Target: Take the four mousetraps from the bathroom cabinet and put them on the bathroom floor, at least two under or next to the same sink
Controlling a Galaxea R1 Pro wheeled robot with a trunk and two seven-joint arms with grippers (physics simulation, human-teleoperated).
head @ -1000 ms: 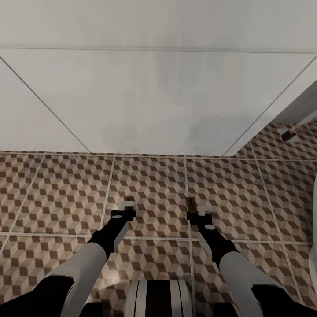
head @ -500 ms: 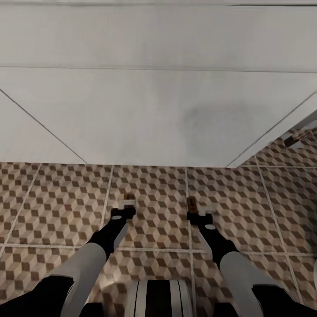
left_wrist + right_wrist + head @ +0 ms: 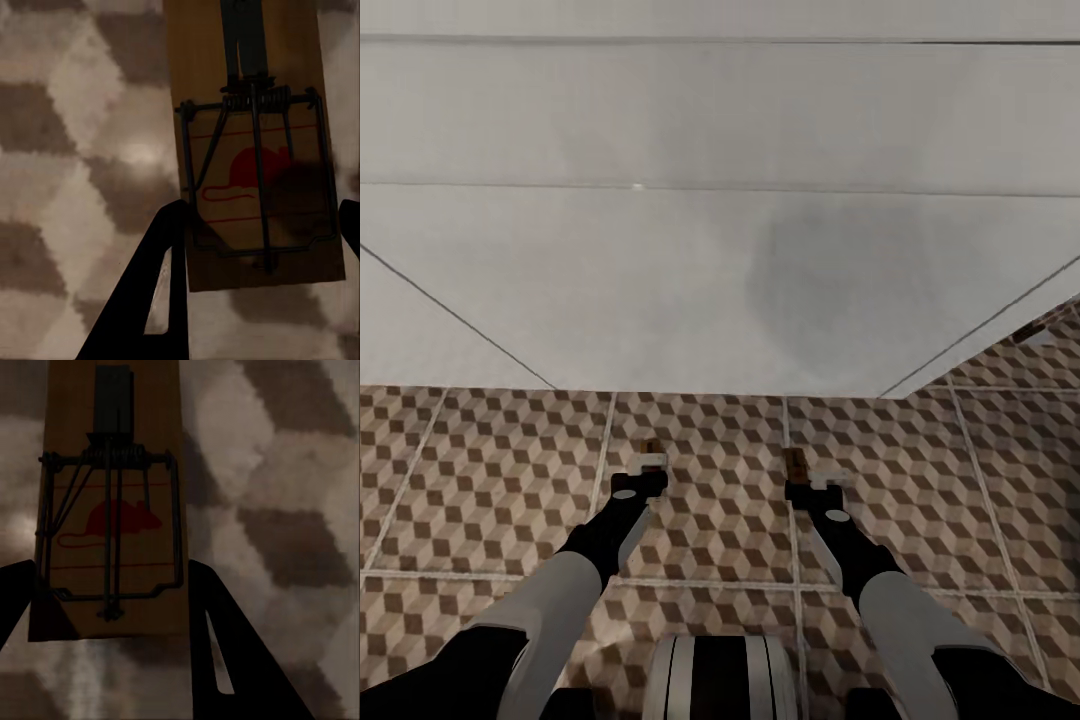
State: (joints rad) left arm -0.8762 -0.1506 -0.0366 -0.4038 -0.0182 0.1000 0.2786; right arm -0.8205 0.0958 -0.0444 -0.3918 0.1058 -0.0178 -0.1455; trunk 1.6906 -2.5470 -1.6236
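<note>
I hold two mousetraps over the bathroom floor (image 3: 490, 480), which has brown and beige cube-pattern tiles. My left gripper (image 3: 651, 462) is shut on one mousetrap (image 3: 255, 150), a tan wooden board with a wire spring and a red mouse print. Black fingers (image 3: 161, 285) press on both its long edges. My right gripper (image 3: 800, 470) is shut on a second mousetrap (image 3: 112, 510) of the same look, which shows as a small brown tip (image 3: 793, 460) in the head view. Both traps hang just in front of a white boxy sink unit (image 3: 690, 280). The cabinet is in view.
The white unit's front spans most of the head view, its lower edge close ahead of both grippers. Past its right corner a small dark brown thing (image 3: 1028, 331) lies on the tiles, mostly hidden. Open tiled floor lies to either side of my arms.
The whole head view has shifted: the white unit now fills more of the picture and its lower edge sits closer to the grippers. Both grippers still hold their traps.
</note>
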